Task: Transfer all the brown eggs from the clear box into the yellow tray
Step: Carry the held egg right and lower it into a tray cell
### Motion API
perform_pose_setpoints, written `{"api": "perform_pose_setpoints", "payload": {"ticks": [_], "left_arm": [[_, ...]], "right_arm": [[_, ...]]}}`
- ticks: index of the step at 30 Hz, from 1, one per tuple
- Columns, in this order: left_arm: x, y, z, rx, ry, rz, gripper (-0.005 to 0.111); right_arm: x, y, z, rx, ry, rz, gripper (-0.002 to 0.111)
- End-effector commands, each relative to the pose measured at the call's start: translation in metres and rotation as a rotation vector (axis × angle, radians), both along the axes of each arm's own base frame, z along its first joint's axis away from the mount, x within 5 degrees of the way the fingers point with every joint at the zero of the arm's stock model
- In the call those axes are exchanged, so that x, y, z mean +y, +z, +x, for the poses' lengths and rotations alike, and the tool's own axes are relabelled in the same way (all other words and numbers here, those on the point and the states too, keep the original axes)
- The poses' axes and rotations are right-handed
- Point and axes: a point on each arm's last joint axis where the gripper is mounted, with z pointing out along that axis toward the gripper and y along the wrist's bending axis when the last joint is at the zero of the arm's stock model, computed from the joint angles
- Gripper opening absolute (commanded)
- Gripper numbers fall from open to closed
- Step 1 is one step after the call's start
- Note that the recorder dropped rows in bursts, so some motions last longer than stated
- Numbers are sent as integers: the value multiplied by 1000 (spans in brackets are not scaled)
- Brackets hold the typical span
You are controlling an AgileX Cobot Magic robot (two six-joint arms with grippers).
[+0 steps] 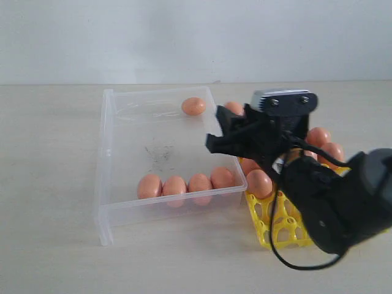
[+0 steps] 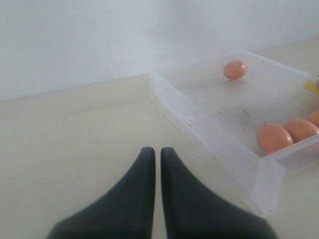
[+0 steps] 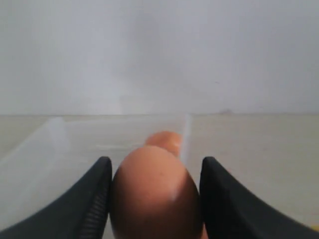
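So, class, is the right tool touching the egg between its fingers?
Touching. In the right wrist view the right tool holds the egg: both fingers meet its sides with no gap.

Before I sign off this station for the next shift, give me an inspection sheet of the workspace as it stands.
Surface: pale table, no spills seen.
Job's things: clear box holds five brown eggs, four along its near wall, one by the far wall; yellow tray beside it, partly hidden by the right arm, several cells filled.
Clutter: dark specks on the box floor; nothing else seen.
Grippers: left gripper shut, empty, over bare table; right gripper shut on the carried egg.
Cables: black cable loops off the right arm in front of the tray.
Surroundings: plain white wall; nothing else seen.
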Motion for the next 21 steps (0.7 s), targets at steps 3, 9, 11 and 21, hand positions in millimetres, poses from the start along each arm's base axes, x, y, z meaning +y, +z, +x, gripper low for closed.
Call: {"api": "perform_pose_setpoints", "payload": {"ticks": [3,9,11,21], "left_arm": [[0,-1,0,-2,-5,2,4],[0,-1,0,-2,-5,2,4],[0,-1,0,-2,-5,2,4],[0,-1,0,-2,-5,2,4]], "right_arm": [[-60,0,-45,113,-155,34,0],[-86,-5,-75,176,-225,7,0],[-92,-7,-76,191,-279,12,0],[-85,-5,-65,206,-287,14,0]]}}
